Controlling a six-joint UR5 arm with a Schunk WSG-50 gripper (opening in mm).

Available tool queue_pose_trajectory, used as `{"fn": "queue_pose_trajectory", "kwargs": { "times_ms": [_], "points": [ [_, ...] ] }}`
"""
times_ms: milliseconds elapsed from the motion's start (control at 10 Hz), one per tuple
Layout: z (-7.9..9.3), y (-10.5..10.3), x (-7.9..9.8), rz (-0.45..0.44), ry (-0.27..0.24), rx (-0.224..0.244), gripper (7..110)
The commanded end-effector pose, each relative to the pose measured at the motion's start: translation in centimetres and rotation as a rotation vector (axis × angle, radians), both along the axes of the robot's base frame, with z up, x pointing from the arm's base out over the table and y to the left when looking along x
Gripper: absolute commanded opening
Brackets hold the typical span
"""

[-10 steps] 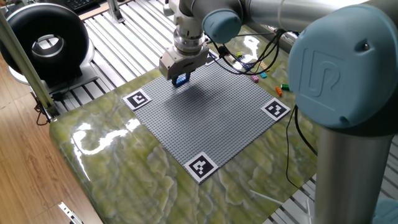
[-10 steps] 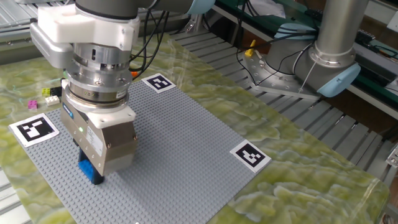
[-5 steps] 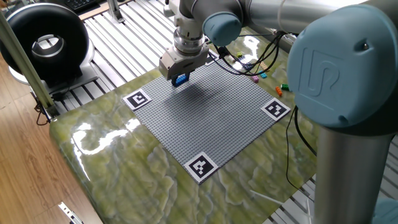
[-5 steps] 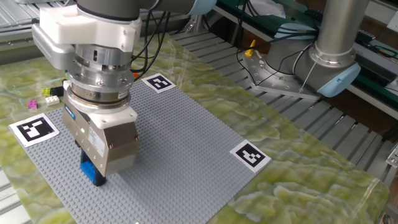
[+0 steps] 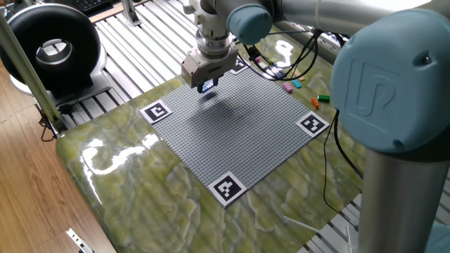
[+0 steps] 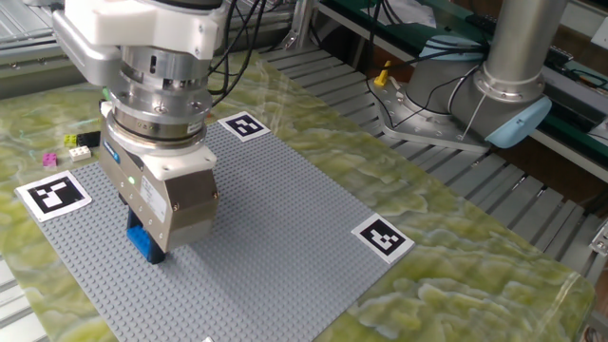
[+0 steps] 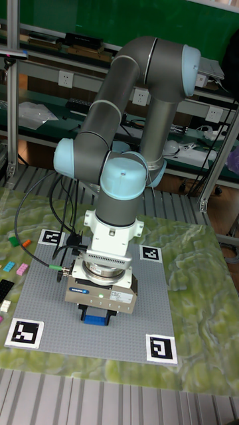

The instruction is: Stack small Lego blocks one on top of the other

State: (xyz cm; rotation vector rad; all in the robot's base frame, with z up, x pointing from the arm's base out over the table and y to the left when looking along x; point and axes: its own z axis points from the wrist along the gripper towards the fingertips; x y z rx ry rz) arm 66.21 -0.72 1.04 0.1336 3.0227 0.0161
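The fingertips of the gripper (image 6: 150, 242) are mostly hidden behind its own grey housing in two of the three views, so the contact itself is hard to make out there. A blue block (image 6: 145, 243) is seen between the jaws, and they appear to be clamped on it. The block hangs just above the grey baseplate. In the tall fixed view the side of the block (image 7: 97, 318) shows below the gripper body (image 7: 97, 317). In one fixed view the block (image 5: 207, 86) is a small blue speck under the gripper (image 5: 207, 87), over the far left part of the baseplate (image 5: 239, 130).

Loose blocks lie off the plate. In the other fixed view a pink block (image 6: 49, 159), a yellow block (image 6: 72, 140) and a white block (image 6: 84, 150) are seen at the left edge, beside a corner tag (image 6: 52, 194); a dark piece next to them is too small to identify. In one fixed view small coloured blocks (image 5: 309, 93) lie beyond the right edge of the plate, partly tangled among cables (image 5: 299, 60). In the tall fixed view more blocks (image 7: 13, 267) are cut off at the left border.

A raised logo is moulded on the large joint cap (image 5: 380, 81) at the right of one fixed view. A blue label on the gripper housing (image 7: 79, 290) carries writing too small to be read.
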Motion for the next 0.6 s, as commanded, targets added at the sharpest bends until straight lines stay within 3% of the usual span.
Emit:
{"fn": "queue_pose_trajectory", "kwargs": {
  "times_ms": [0, 500],
  "points": [
    [0.0, -0.4, 0.4, 0.001, -0.013, -0.008, 7],
    [-1.7, -1.0, 1.2, -0.001, -0.039, 0.002, 7]
  ]
}}
